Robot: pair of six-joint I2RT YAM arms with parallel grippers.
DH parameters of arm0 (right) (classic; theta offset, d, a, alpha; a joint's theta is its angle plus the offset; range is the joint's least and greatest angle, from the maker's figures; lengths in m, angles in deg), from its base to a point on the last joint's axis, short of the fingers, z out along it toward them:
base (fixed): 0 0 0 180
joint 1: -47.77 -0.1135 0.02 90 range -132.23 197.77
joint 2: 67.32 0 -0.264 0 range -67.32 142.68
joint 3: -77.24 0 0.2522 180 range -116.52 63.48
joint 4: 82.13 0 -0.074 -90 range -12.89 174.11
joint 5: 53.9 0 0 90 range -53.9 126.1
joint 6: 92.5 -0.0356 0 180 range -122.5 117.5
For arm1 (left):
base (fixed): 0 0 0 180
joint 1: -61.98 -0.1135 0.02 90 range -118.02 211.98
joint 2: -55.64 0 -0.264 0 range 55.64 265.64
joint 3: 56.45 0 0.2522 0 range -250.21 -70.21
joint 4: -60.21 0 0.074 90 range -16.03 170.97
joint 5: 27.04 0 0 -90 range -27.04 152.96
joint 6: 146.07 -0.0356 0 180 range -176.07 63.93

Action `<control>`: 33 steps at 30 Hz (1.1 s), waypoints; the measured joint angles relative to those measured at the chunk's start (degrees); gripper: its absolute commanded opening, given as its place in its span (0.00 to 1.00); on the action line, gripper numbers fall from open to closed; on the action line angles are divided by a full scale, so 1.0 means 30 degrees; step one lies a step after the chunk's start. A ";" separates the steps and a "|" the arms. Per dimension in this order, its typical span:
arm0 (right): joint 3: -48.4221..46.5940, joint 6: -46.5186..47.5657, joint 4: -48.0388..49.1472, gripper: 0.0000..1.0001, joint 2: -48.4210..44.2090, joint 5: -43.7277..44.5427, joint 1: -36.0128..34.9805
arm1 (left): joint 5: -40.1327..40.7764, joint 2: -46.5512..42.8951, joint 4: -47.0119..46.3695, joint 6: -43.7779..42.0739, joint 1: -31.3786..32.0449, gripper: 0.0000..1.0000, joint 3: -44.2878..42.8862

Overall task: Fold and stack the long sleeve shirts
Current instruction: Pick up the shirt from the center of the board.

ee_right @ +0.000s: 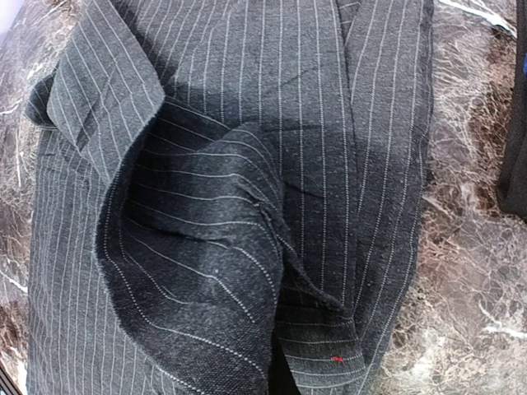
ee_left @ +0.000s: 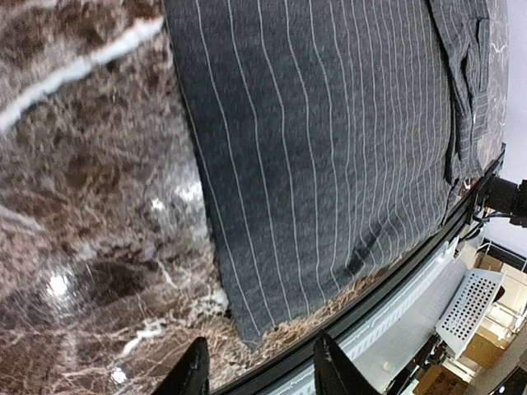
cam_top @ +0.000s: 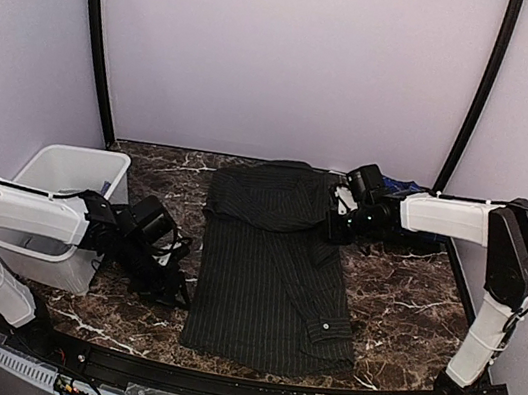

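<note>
A black pinstriped long sleeve shirt lies lengthwise on the middle of the marble table, with a buttoned cuff near its lower right corner. My right gripper is at the shirt's far right edge, shut on a raised fold of the cloth; the cloth hides its fingers in the right wrist view. My left gripper hovers low beside the shirt's near left edge, open and empty. In the left wrist view its fingertips flank the shirt's near corner without touching it. A bit of blue cloth shows behind the right gripper.
A white plastic bin stands at the left edge, right behind my left arm. A black rail runs along the table's near edge, close to the shirt's hem. Black frame poles rise at both back corners.
</note>
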 measured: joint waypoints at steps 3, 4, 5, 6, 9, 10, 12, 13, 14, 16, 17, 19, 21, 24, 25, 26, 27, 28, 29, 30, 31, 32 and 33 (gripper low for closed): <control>0.0007 0.0007 0.0146 0.00 0.0000 -0.0124 0.0000 | -0.0583 -0.0466 0.0015 0.0488 0.0619 0.42 0.0787; 0.0015 0.0007 0.0197 0.00 0.0007 -0.0153 0.0000 | -0.0692 -0.0437 -0.0007 0.0627 0.0780 0.42 0.0918; 0.0051 0.0007 0.0299 0.00 0.0007 -0.0175 0.0000 | -0.0831 -0.0342 -0.0036 0.0780 0.0976 0.42 0.1049; 0.0117 0.0007 0.0386 0.00 0.0015 -0.0168 0.0000 | -0.0918 -0.0240 -0.0058 0.0852 0.1086 0.41 0.1107; 0.0474 0.0007 0.0619 0.00 0.0044 -0.0131 0.0000 | -0.1137 0.0386 -0.0284 0.1027 0.1450 0.37 0.1107; 0.0648 0.0007 0.0714 0.00 0.0066 -0.0124 0.0000 | -0.1180 0.0634 -0.0386 0.1049 0.1552 0.36 0.1093; 0.1064 -0.0007 0.0925 0.00 0.0124 -0.0124 -0.0007 | -0.1282 0.1188 -0.0503 0.1115 0.1734 0.31 0.1071; 0.1224 -0.0029 0.0984 0.00 0.0153 -0.0138 -0.0007 | -0.1333 0.1413 -0.0503 0.1137 0.1800 0.30 0.1064; 0.1428 -0.0058 0.1064 0.00 0.0168 -0.0153 -0.0007 | -0.1384 0.1588 -0.0517 0.1173 0.1851 0.27 0.1056; 0.1719 -0.0146 0.1231 0.00 0.0226 -0.0168 -0.0007 | -0.1537 0.1996 -0.0641 0.1268 0.1945 0.20 0.1056; 0.1821 -0.0211 0.1326 0.00 0.0248 -0.0182 -0.0007 | -0.1625 0.2193 -0.0743 0.1268 0.1982 0.18 0.1056; 0.2040 -0.0364 0.1617 0.00 0.0248 -0.0233 -0.0007 | -0.1778 0.2565 -0.0962 0.1443 0.2025 0.12 0.1056; 0.2215 -0.0488 0.1923 0.00 0.0248 -0.0328 -0.0015 | -0.1960 0.2790 -0.1137 0.1523 0.2033 0.04 0.1056; 0.2375 -0.0634 0.2222 0.00 0.0255 -0.0546 -0.0102 | -0.2062 0.2958 -0.1275 0.1763 0.2033 0.00 0.1056; 0.2397 -0.0714 0.2339 0.00 0.0262 -0.0605 -0.0138 | -0.2062 0.2994 -0.1275 0.1821 0.2033 0.00 0.1056; 0.2404 -0.0780 0.2412 0.00 0.0270 -0.0634 -0.0197 | -0.2040 0.2994 -0.1260 0.1887 0.2025 0.00 0.1056; 0.2397 -0.0852 0.2492 0.00 0.0284 -0.0663 -0.0248 | -0.2011 0.2994 -0.1217 0.1945 0.2018 0.00 0.1056; 0.2397 -0.0918 0.2586 0.00 0.0313 -0.0692 -0.0335 | -0.1916 0.2987 -0.1107 0.1974 0.1938 0.00 0.1056; 0.2397 -0.0947 0.2667 0.00 0.0350 -0.0729 -0.0437 | -0.1872 0.2929 -0.0954 0.1989 0.1814 0.00 0.1056; 0.2397 -0.0991 0.2732 0.00 0.0408 -0.0750 -0.0554 | -0.1749 0.2834 -0.0743 0.1982 0.1690 0.00 0.1056; 0.2390 -0.1027 0.2805 0.00 0.0495 -0.0831 -0.0692 | -0.1610 0.2616 -0.0401 0.1967 0.1435 0.00 0.1115; 0.2382 -0.1064 0.2820 0.00 0.0546 -0.0874 -0.0838 | -0.1443 0.2324 -0.0044 0.1938 0.1100 0.00 0.1195; 0.2339 -0.1078 0.2769 0.00 0.0590 -0.0933 -0.0954 | -0.1268 0.1996 0.0364 0.1872 0.0729 0.00 0.1268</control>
